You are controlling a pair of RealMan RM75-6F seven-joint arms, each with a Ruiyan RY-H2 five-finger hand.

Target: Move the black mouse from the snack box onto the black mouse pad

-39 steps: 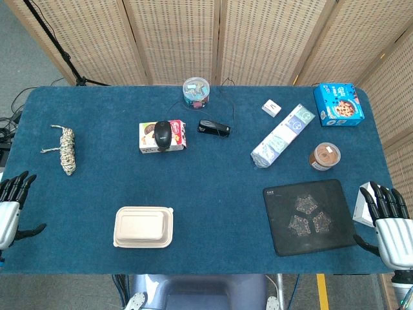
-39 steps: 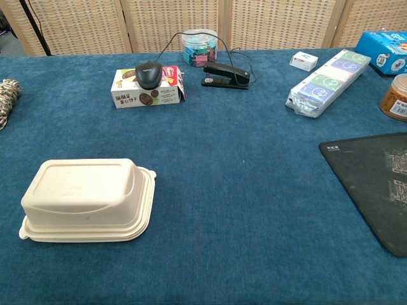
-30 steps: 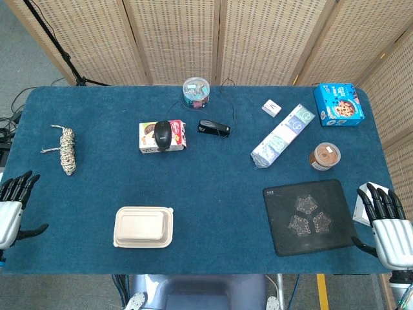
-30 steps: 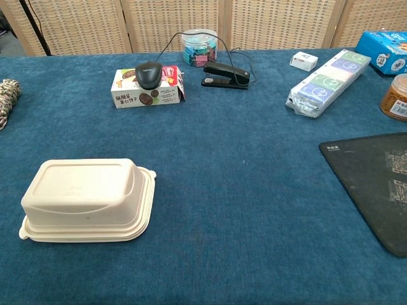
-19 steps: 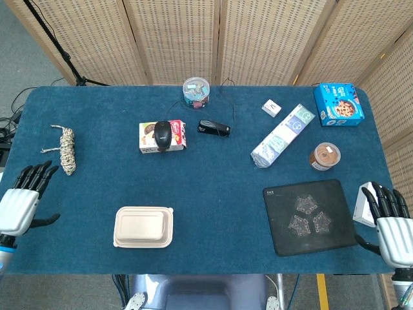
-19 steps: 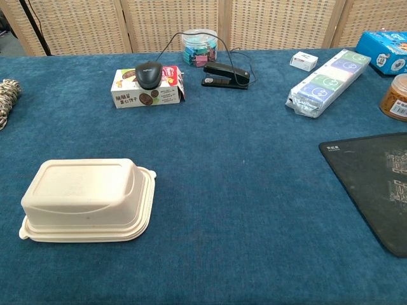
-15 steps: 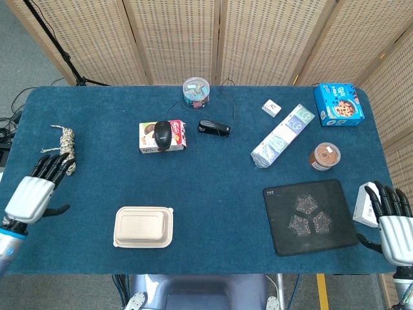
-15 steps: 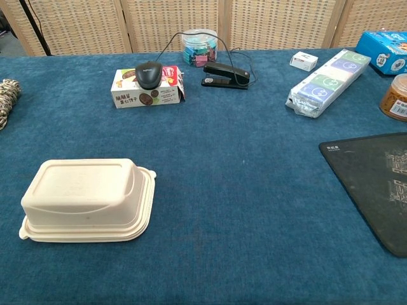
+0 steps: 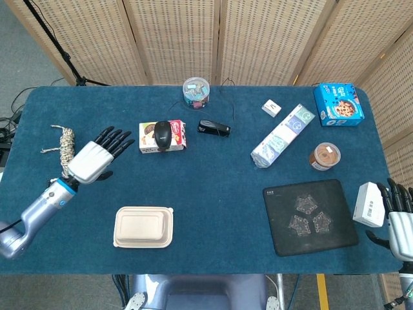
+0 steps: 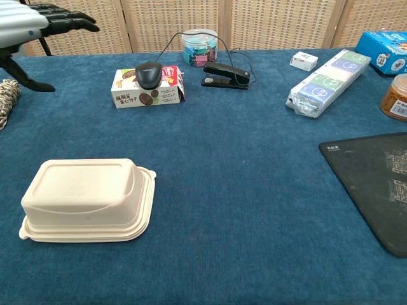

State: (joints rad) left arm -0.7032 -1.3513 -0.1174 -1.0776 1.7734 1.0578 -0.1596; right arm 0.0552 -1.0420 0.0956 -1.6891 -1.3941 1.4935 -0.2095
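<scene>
The black mouse (image 9: 162, 134) (image 10: 149, 74) lies on top of the snack box (image 9: 147, 138) (image 10: 130, 90) at the back left of the table; its cable runs back toward the far edge. The black mouse pad (image 9: 308, 215) (image 10: 380, 185) lies flat at the front right. My left hand (image 9: 98, 157) (image 10: 33, 25) hovers open, fingers spread and pointing toward the box, a short way to its left and holding nothing. My right hand (image 9: 401, 226) sits open at the table's right edge, past the pad.
A beige lidded food container (image 9: 143, 227) (image 10: 88, 198) sits front left. A rope bundle (image 9: 64, 147), a black stapler (image 9: 213, 128), a jar of clips (image 9: 196, 92), a long packet (image 9: 282, 135), a blue box (image 9: 338, 103), a brown tub (image 9: 324, 155) and a white box (image 9: 368, 204) lie around.
My left hand has moved from the front left edge right and back toward the snack box, entering the chest view. The right hand has drifted slightly outward. The mouse has not moved.
</scene>
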